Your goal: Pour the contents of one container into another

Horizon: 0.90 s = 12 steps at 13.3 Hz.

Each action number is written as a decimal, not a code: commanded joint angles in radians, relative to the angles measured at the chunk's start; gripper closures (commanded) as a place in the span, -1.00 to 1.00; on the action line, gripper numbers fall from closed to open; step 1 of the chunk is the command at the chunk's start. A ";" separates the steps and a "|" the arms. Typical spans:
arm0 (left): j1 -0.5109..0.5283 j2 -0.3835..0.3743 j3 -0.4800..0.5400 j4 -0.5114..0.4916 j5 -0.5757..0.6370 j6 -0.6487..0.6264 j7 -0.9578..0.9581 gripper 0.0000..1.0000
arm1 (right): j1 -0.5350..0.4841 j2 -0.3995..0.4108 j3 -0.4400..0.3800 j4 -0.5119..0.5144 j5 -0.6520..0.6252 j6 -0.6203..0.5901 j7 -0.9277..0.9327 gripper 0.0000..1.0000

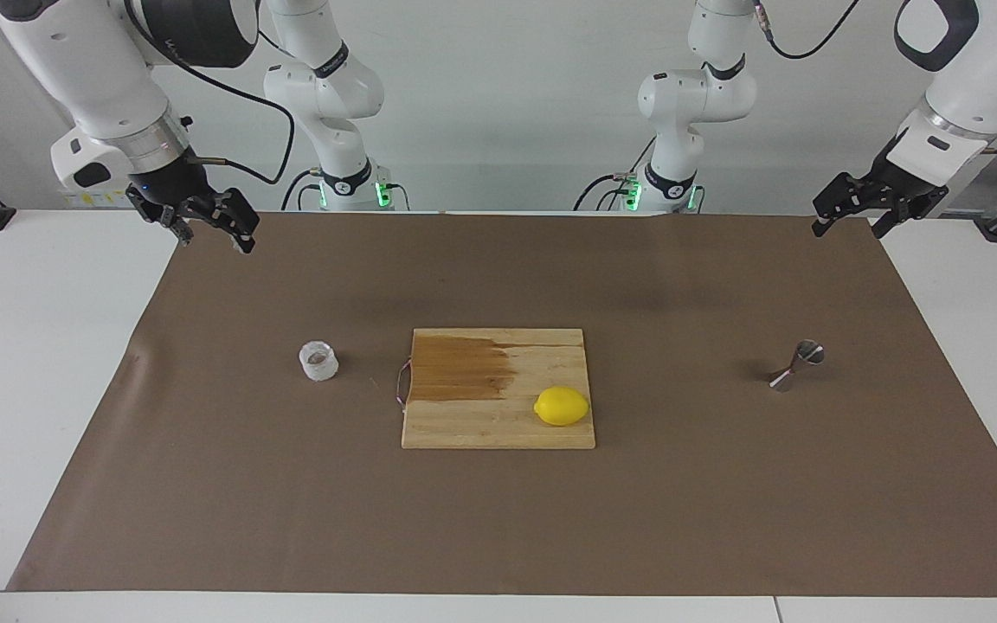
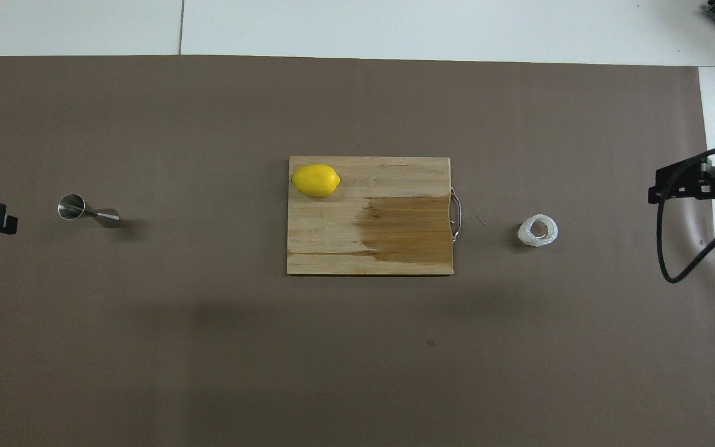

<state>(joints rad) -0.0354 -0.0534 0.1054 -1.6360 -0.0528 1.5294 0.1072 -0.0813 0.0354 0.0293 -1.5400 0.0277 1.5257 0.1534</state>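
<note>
The translucent plastic cup [image 1: 318,361] stands on the brown mat toward the right arm's end; it also shows in the overhead view [image 2: 538,230]. The steel jigger [image 1: 797,365] stands upright toward the left arm's end, also in the overhead view [image 2: 87,211]. My right gripper [image 1: 213,238] hangs open and empty in the air over the mat's corner near its base, well apart from the cup. My left gripper [image 1: 848,232] hangs open and empty over the mat's corner at its own end, apart from the jigger.
A wooden cutting board [image 1: 481,424] with a dark wet patch lies mid-mat between cup and jigger, a metal handle on its cup-side edge. A yellow lemon [image 1: 562,406] sits on the board. The brown mat [image 1: 498,519] covers most of the white table.
</note>
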 commanded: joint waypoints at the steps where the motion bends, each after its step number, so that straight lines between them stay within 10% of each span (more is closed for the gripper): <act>1: 0.003 0.042 0.019 0.062 -0.068 -0.018 -0.059 -1.00 | -0.011 -0.006 0.003 0.001 0.021 -0.010 -0.017 -1.00; 8: 0.166 0.401 0.019 0.372 -0.323 -0.086 -0.383 -1.00 | -0.011 -0.006 0.003 0.001 0.021 -0.010 -0.017 -1.00; 12: 0.245 0.481 0.013 0.383 -0.456 -0.072 -0.501 -1.00 | -0.011 -0.005 0.003 0.001 0.021 -0.010 -0.018 -1.00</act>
<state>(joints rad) 0.1692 0.3687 0.1248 -1.3068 -0.4430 1.4916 -0.3319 -0.0813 0.0354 0.0293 -1.5400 0.0277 1.5257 0.1534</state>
